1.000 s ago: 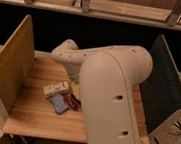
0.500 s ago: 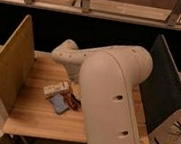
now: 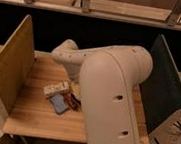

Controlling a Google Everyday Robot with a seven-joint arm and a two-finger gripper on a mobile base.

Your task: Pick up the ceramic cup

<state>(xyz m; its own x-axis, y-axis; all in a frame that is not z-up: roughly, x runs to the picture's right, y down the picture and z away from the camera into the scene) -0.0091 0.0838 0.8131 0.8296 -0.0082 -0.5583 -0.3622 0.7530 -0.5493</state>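
Observation:
My big cream arm (image 3: 113, 100) fills the middle of the camera view. It rises from the bottom edge and bends left to a rounded joint (image 3: 66, 55) over the wooden table (image 3: 32, 116). The gripper is out of sight, hidden behind or below the arm. The ceramic cup is not visible either, so it is hidden by the arm or out of view.
A beige box (image 3: 56, 89), a blue-grey packet (image 3: 59, 104) and a reddish-brown item (image 3: 73, 100) lie left of the arm. A wooden side panel (image 3: 8, 70) stands on the left and a dark panel (image 3: 164, 92) on the right. Cables (image 3: 173, 136) lie on the floor at the right.

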